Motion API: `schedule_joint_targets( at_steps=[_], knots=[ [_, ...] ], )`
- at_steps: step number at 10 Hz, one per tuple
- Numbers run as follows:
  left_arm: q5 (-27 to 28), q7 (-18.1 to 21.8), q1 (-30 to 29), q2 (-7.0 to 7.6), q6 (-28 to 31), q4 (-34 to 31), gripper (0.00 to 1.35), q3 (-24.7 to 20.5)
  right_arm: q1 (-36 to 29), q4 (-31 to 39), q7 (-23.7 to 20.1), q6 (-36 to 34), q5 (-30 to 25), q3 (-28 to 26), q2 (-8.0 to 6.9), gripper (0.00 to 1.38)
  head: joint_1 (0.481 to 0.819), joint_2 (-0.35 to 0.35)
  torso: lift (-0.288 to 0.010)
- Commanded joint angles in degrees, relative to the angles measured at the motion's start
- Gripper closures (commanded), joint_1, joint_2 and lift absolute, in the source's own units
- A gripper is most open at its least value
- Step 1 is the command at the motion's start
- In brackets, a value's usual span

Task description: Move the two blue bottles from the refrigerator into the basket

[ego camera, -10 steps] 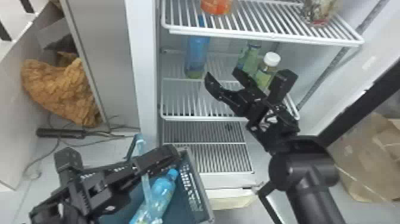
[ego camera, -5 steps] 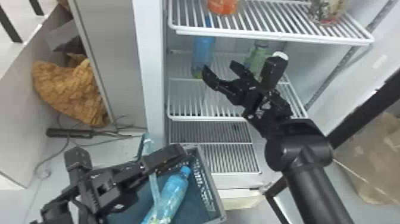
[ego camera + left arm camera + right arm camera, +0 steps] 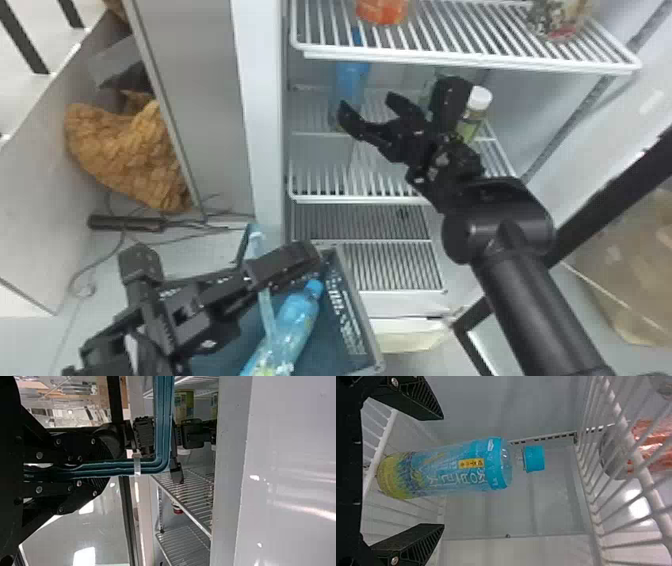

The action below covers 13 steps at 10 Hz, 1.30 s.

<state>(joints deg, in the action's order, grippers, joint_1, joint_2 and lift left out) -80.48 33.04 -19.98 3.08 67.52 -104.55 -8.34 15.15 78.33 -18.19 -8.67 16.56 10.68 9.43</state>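
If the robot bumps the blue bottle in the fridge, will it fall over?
It might tip: the blue bottle is tall and slim, standing on a wire shelf. Its round sides could let it roll afterward. Smooth plastic may feel slippery.

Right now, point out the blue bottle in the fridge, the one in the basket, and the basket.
Fridge bottle (image 3: 449,471): right wrist view, on its label.
Basket bottle (image 3: 296,316): head view, on its upper body.
Basket (image 3: 332,345): head view, on its inner wall.

Bright, soft light fills the refrigerator (image 3: 260,110). In the left wrist view, white glare patches the floor (image 3: 107,534) and streaks a pale panel (image 3: 289,455); the right wrist view shows faint shadows and a glare spot beyond the wire shelf (image 3: 638,461).
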Motion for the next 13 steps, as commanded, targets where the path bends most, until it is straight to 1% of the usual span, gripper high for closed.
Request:
schedule_joint_targets(
  at_steps=[1,6,9,10,11,12,13],
  knots=[
    [0.0,0.0,0.2,0.0,0.0,0.0,1.2,0.0,2.0,-2.2,0.3,0.0,0.3,1.4,0.06,0.08,0.695,-0.114,-0.22],
    [0.2,0.0,0.9,0.0,0.0,0.0,1.2,0.1,8.6,-8.8,2.1,0.0,0.5,6.1,0.5,0.08,0.695,-0.09,-0.22],
    [0.2,0.0,1.0,0.0,0.1,0.0,1.2,0.1,12.0,-12.6,3.2,0.0,0.8,8.6,0.42,0.09,0.695,-0.081,-0.22],
    [0.3,0.0,1.1,0.0,0.1,0.1,1.2,0.0,13.0,-14.0,3.3,0.0,0.9,9.3,0.42,0.11,0.695,-0.077,-0.22],
    [0.3,0.0,1.1,0.0,0.3,0.1,1.2,0.0,13.5,-15.0,3.3,0.0,0.9,9.7,0.42,0.24,0.695,-0.075,-0.22],
    [0.3,0.0,1.3,0.0,0.3,0.1,1.2,0.0,13.7,-15.4,3.5,-0.2,1.5,9.7,0.42,0.6,0.695,-0.075,-0.22],
    [0.3,0.0,1.3,0.0,0.3,0.1,1.2,0.0,13.8,-15.4,3.6,0.0,1.1,10.0,0.5,0.88,0.695,-0.075,-0.22]
  ],
)
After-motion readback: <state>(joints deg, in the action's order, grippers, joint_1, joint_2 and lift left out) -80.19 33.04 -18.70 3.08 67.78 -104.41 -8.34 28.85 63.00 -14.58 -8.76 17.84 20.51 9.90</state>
